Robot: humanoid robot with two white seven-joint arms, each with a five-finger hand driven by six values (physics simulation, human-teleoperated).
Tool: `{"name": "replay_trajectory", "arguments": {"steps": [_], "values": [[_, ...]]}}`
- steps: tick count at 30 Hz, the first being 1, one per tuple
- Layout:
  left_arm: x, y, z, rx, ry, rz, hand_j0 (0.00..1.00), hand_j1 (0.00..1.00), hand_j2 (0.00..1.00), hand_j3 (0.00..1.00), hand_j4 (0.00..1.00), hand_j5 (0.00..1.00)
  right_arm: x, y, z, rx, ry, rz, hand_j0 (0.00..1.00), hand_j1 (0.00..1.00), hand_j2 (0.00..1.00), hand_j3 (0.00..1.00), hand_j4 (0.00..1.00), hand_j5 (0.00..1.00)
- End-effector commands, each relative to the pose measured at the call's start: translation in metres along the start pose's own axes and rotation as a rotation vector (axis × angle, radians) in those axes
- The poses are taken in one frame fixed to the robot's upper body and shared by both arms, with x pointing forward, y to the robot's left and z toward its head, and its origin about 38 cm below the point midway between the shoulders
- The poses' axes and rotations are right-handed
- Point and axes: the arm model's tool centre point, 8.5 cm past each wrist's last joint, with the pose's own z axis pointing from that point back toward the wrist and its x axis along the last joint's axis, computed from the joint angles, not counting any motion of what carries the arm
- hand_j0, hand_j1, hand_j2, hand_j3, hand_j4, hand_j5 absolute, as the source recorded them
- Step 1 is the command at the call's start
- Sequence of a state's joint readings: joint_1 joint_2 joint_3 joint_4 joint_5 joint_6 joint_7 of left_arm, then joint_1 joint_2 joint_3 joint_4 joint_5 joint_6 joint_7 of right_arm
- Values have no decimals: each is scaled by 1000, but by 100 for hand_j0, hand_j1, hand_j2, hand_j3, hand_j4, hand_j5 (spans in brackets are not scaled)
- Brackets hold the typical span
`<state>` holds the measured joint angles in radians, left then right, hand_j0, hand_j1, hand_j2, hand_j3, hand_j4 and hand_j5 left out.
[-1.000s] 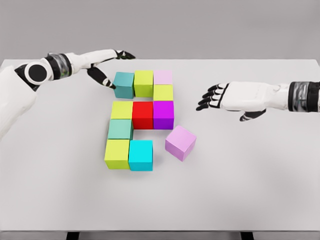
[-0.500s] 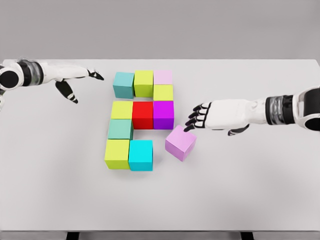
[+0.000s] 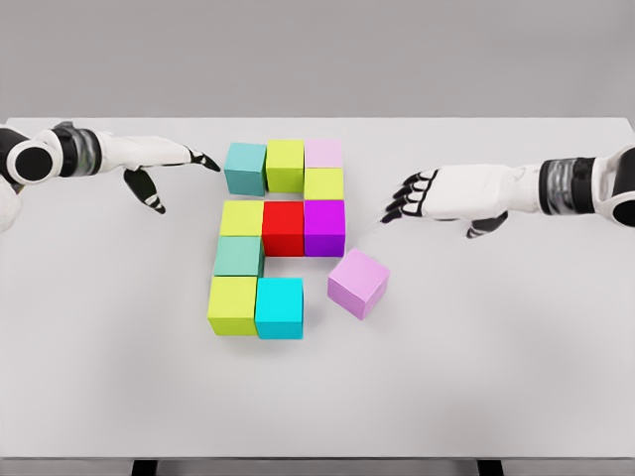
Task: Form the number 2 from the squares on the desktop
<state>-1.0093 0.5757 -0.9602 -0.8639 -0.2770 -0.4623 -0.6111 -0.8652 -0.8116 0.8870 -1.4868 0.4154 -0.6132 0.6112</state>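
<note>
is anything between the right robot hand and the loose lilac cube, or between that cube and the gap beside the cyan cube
Nothing visible. Bare white table lies between the right robot hand and the tilted lilac cube, and only bare table separates that cube from the cyan cube.

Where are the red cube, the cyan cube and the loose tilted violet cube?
red cube (image 3: 283,228), head view, point on its front face.
cyan cube (image 3: 280,307), head view, point on its front face.
loose violet cube (image 3: 358,283), head view, point on its top face.
</note>
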Motion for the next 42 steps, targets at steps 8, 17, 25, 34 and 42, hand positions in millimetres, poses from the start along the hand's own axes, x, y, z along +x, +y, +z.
{"name": "replay_trajectory", "arguments": {"steps": [8, 17, 25, 34, 42], "values": [[6, 3, -1, 9, -19, -8, 94, 94, 94, 94, 94, 94, 6, 19, -34, 78, -31, 1, 100, 100, 100, 100, 100, 100], [11, 1, -3, 8, -35, -10, 94, 94, 94, 94, 94, 94, 31, 15, -45, 86, -103, 49, 100, 100, 100, 100, 100, 100], [12, 1, -3, 9, -38, -11, 95, 95, 95, 95, 95, 95, 47, 5, -47, 65, -145, 86, 100, 100, 100, 100, 100, 100], [16, 0, -4, 9, -58, -23, 95, 95, 95, 95, 95, 95, 51, 3, -45, 62, -152, 98, 100, 100, 100, 100, 100, 100], [-18, 3, 46, 108, -90, 101, 100, 100, 100, 100, 100, 100, 67, 4, -51, 73, -197, 122, 100, 100, 100, 100, 100, 100]]}}
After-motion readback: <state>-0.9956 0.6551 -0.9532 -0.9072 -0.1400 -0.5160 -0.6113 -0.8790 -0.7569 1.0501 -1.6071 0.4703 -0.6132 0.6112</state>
